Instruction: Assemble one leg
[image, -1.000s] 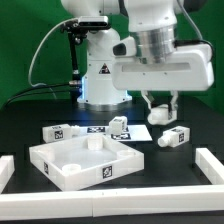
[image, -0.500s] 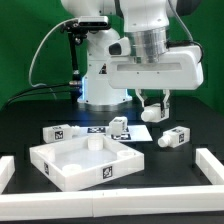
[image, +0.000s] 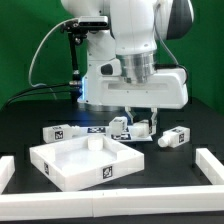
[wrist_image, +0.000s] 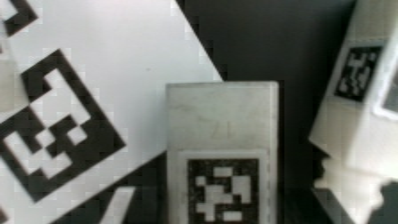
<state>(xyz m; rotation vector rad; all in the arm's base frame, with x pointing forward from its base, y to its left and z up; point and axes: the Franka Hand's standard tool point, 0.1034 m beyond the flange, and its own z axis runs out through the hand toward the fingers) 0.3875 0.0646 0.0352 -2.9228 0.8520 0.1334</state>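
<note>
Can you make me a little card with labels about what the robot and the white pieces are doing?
legs in view: four, set apart from each other
middle leg: on the marker board
left leg: at the exterior view's left
right leg: at the exterior view's right
gripper: low, right beside the middle leg, holding a fourth leg
tray: white, raised rim, nearest the camera

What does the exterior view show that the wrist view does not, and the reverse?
Only the exterior view: the arm, its pincer low by the middle leg, a second leg on the exterior view's left, a third leg on its right, and the tray. Only the wrist view: the held leg's tag seen large, with its pattern. Both: the held leg and the marker board.
</note>
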